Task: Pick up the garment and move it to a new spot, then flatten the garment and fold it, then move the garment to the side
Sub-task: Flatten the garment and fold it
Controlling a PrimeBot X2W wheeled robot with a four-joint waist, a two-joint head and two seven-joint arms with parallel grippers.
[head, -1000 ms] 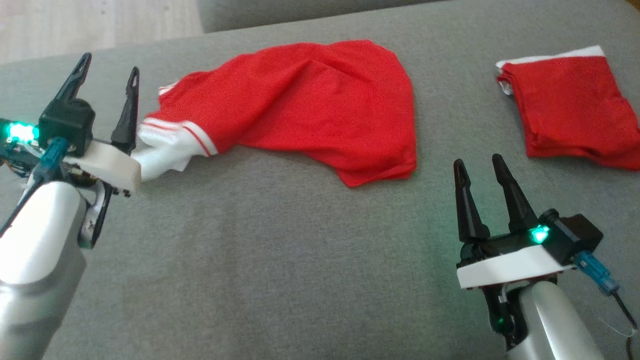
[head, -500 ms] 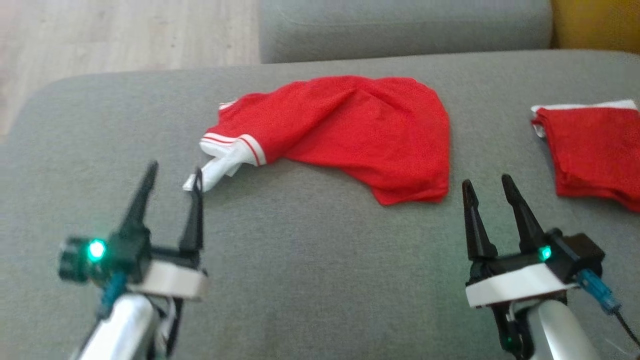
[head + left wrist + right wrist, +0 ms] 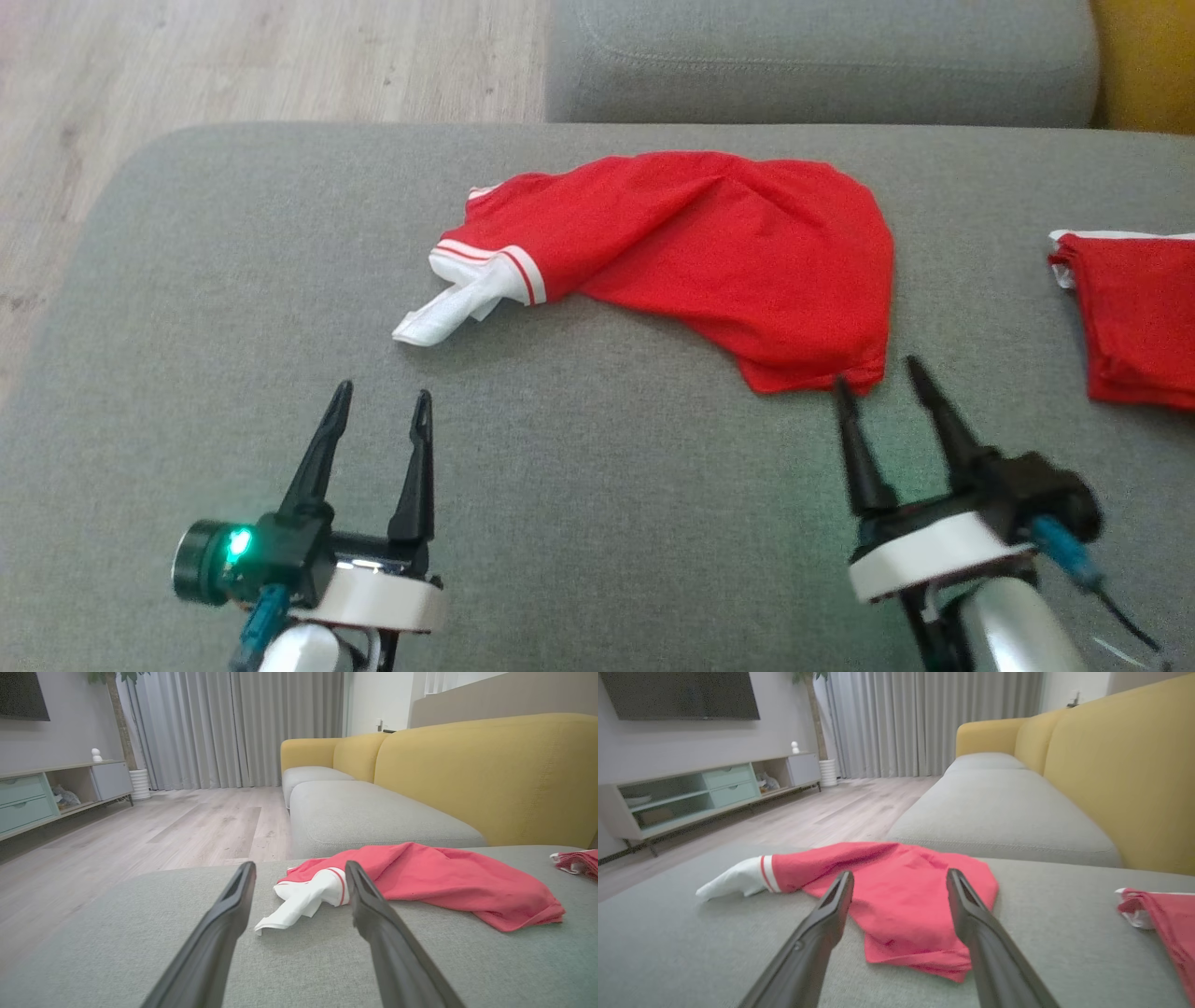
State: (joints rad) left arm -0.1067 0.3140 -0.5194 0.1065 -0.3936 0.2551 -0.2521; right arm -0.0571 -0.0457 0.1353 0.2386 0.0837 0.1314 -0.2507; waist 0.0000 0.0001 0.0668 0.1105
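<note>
Garment [image 3: 709, 243] lies crumpled on the grey seat cushion [image 3: 597, 523]: red cloth, with one white sleeve [image 3: 448, 313] trailing out flat. I have both arms low over the cushion, fingers pointing toward the cloth.

Left pincer [image 3: 384, 392]: jaws spread wide, nothing between them. It sits short of the cloth and clear of it. The sleeve tip lies just ahead, in line with its right finger. In the left wrist view the sleeve shows further on, in the gap between the two fingers and apart from both.

Right pincer [image 3: 876, 373]: jaws likewise wide apart, holding nothing. The garment's near corner, a red hem, lies right at its fingertips. In the head view the fingertip nearer the left pincer overlaps the hem edge; I cannot tell whether it touches. In the right wrist view the red cloth spreads ahead, between and beyond the fingers.

Second red piece [image 3: 1134, 317], folded and showing a white edge, lies off to the right pincer's right, well apart from the garment. Wood floor [image 3: 233, 65] lies ahead and left of the left pincer, past the cushion's edge.
</note>
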